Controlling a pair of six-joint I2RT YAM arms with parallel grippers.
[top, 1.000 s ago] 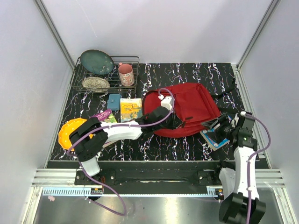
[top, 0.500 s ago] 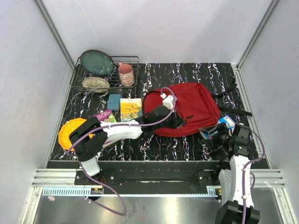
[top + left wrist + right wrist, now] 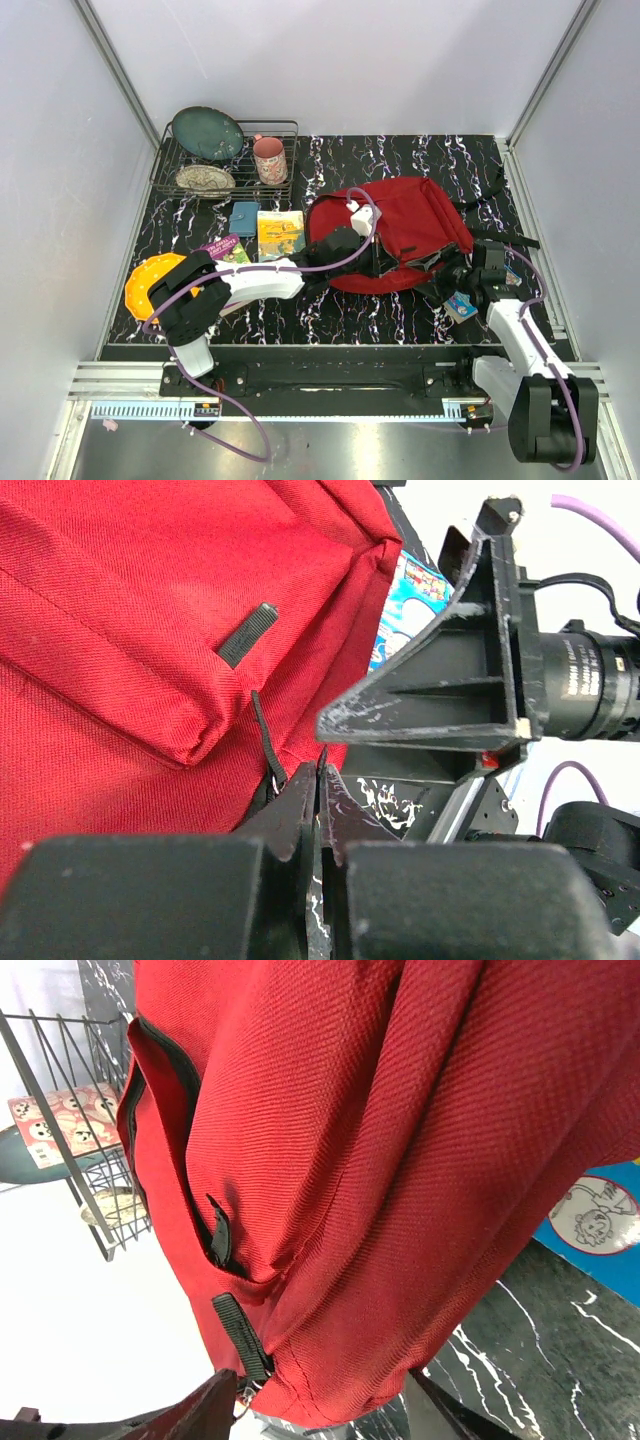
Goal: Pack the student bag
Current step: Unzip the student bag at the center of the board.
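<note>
**Right arm swings in to the bag**

Moved in from the table's right side, the right gripper (image 3: 322,1395) is now at the near right corner of the red student bag (image 3: 410,225). The bag lies on the black marbled table (image 3: 400,160). Its jaws stand wide, with no grip visible. A blue booklet (image 3: 461,305) lies just beside it. The left gripper (image 3: 320,775) is clamped tight on the bag's black strap (image 3: 268,750).

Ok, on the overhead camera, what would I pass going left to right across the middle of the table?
orange plate → purple booklet → yellow book → red backpack
</note>
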